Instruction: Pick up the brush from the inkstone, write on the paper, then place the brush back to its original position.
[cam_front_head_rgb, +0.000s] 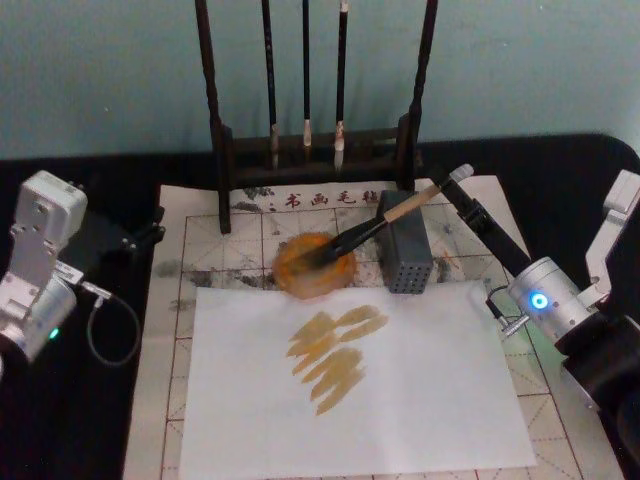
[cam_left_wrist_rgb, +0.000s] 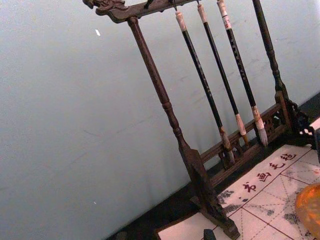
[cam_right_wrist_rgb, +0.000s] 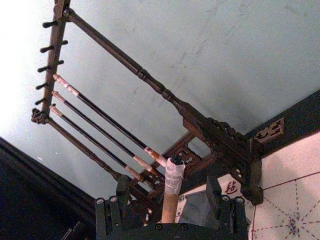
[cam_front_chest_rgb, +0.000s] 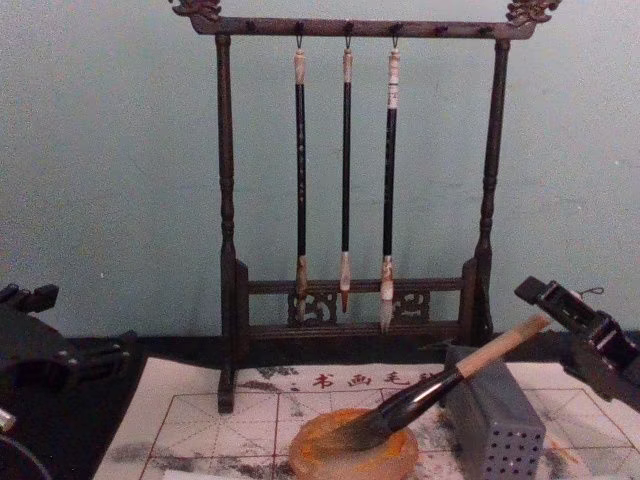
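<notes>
My right gripper (cam_front_head_rgb: 458, 186) at upper right, apart around the end of the brush (cam_front_head_rgb: 385, 222), tip in the inkstone (cam_front_head_rgb: 320, 282), left gripper (cam_front_head_rgb: 150, 232) parked far left, state I cannot tell

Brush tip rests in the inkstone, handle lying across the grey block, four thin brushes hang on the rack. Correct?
No: three thin brushes hang on the rack, per the chest view. Otherwise right: brush tip in inkstone, handle across grey block.

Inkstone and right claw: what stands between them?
A grey perforated block stands between the inkstone and the right claw, the brush handle passing over its top; the head and chest views show it. The left claw rests at the left.
</notes>
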